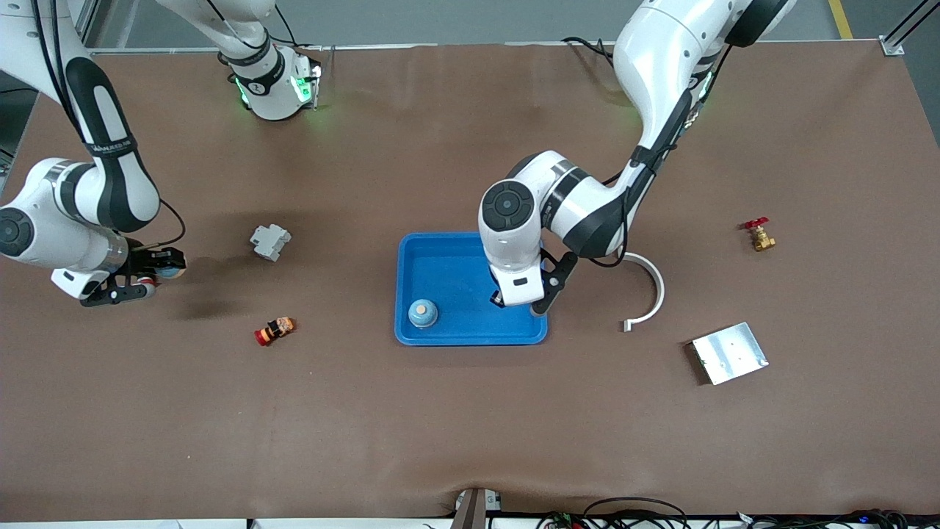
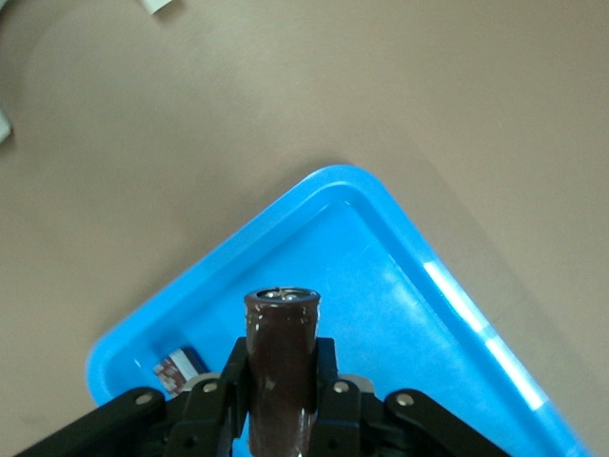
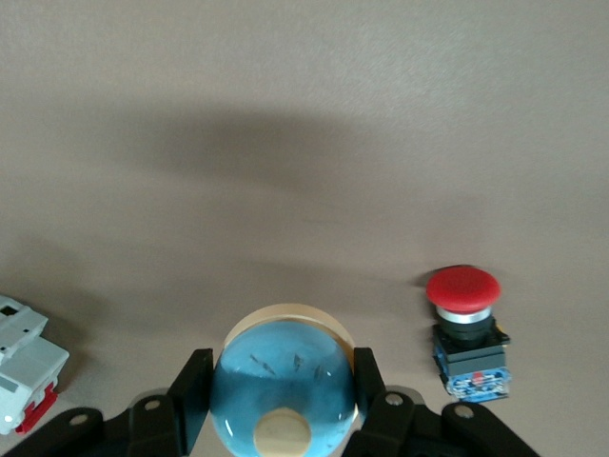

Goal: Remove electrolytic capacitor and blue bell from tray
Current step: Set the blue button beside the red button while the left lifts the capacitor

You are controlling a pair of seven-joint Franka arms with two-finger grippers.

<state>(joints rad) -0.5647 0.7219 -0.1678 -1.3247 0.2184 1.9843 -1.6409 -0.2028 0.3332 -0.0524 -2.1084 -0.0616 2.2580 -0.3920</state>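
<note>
Right arm: it comes from its base at the top of the front view, drops down the edge of the frame and bends at the elbow so that the wrist points nearly straight down over the brown surface (image 1: 470, 426).
Right end effector (image 1: 163, 269): it hangs above bare surface at the right arm's end, its fingers (image 3: 190, 386) clamped on the blue dome-shaped bell with a tan knob (image 3: 284, 390).
Grey plastic breaker block (image 1: 269, 241): it lies on the surface near the right end effector, toward the middle.
Red-capped push button (image 1: 275, 330): it lies on its side, nearer to the front camera than the breaker block.
Blue plastic tray (image 1: 440, 257): it sits mid-surface; a second blue bell (image 1: 423, 313) stands in its corner nearest the camera, on the right arm's side.
Left arm: it reaches from its base down and inward, forearm folded back, wrist pointing straight down over the tray.
Left end effector (image 1: 518, 301): it is over the tray, its fingers (image 2: 328, 381) clamped on the dark brown cylindrical capacitor (image 2: 282, 367), which is held level above the tray floor.
White curved band (image 1: 650, 286): it lies beside the tray, toward the left arm's end.
Flat silver metal plate (image 1: 729, 353): it lies nearer to the camera than the band.
Brass valve with a red handle (image 1: 759, 234): it lies near the left arm's end.
</note>
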